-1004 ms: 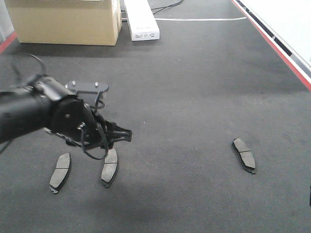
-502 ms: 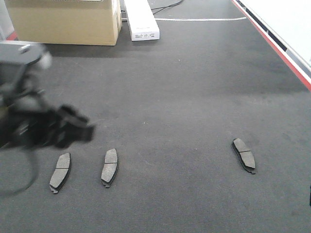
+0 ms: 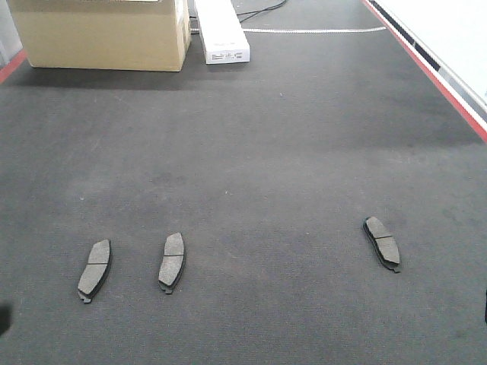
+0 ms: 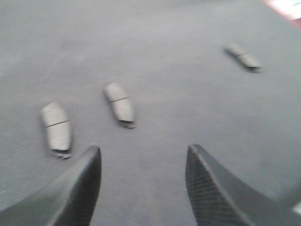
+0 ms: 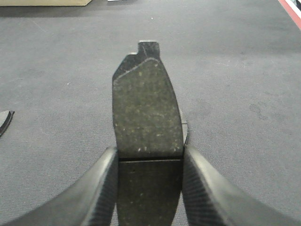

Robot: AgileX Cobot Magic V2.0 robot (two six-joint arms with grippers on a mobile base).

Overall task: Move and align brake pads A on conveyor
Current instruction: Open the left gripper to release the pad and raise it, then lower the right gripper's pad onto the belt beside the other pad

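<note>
Brake pads A (image 3: 173,262) lying on conveyor (image 3: 289,152), left end effector (image 4: 143,176) spread empty, right end effector (image 5: 148,179) clamping fourth pad (image 5: 146,117)

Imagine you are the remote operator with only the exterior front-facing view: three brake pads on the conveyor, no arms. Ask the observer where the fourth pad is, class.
Operator: Where is the fourth pad?
Observer: The right gripper holds a brake pad between its fingers.
Operator: Is it on the belt?
Observer: It sticks forward above the conveyor.
Operator: And the left gripper?
Observer: The left gripper is open and empty, above the belt short of the two left pads.
</note>
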